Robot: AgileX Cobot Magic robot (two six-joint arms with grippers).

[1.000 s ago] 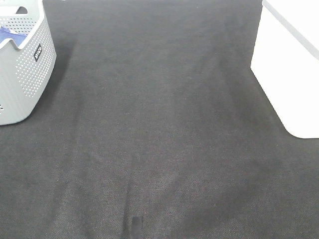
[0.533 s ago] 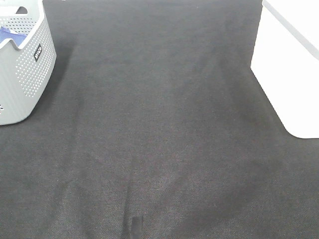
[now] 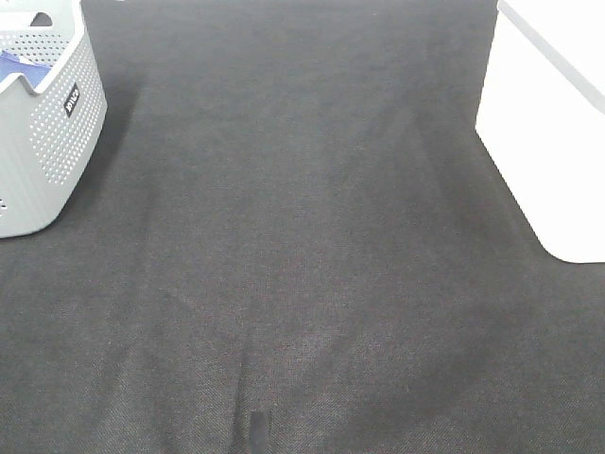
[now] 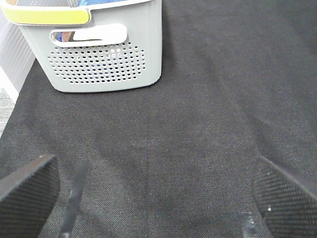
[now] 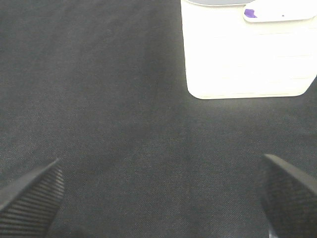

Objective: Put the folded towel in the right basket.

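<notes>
No folded towel lies on the dark cloth-covered table [image 3: 302,236] in any view. The white right basket [image 3: 553,113] stands at the right edge; in the right wrist view [image 5: 247,54] a small purple patch [image 5: 249,13] shows through its handle slot. My right gripper [image 5: 158,198] is open and empty, well above the cloth, short of that basket. My left gripper [image 4: 158,198] is open and empty, facing the grey left basket [image 4: 99,49]. Neither gripper shows in the exterior high view.
The grey perforated basket [image 3: 43,123] at the far left holds something blue [image 3: 11,64] and has a yellow-trimmed rim [image 4: 47,15]. A short dark mark [image 3: 255,430] sits on the cloth near the front edge.
</notes>
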